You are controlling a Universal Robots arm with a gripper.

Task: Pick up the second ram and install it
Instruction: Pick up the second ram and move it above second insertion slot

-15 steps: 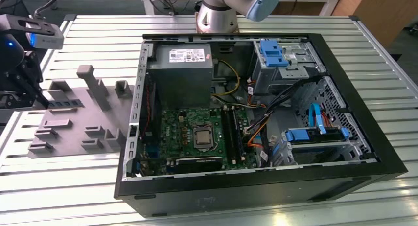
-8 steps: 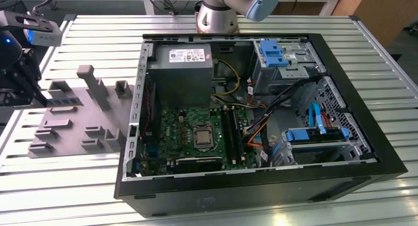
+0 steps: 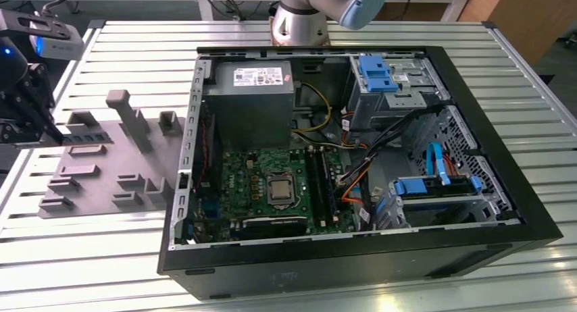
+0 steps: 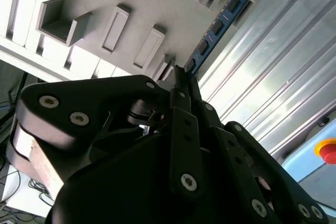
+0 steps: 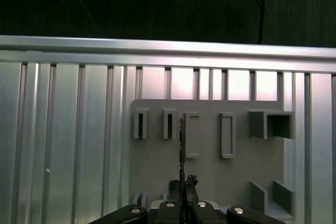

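The second ram (image 4: 218, 24), a thin blue circuit stick with black chips, sticks out from my gripper (image 4: 181, 74), which is shut on one end of it. In the first wrist view the ram (image 5: 181, 142) shows edge-on over the grey slotted fixture (image 5: 210, 171), with the gripper (image 5: 182, 184) clamped at its near end. In the exterior view the gripper (image 3: 43, 133) is at the far left, holding the ram (image 3: 88, 139) level over the fixture (image 3: 108, 170). The open computer case (image 3: 505, 211) with its green motherboard (image 3: 243, 184) lies towards the exterior view's right.
Inside the case are a grey power supply (image 3: 253, 96), blue drive brackets (image 3: 374, 72), cables and dark memory slots (image 3: 322, 184) beside the processor socket. The slatted metal table (image 3: 90, 258) ends just beyond the fixture. A red button (image 4: 328, 150) stands off to one side.
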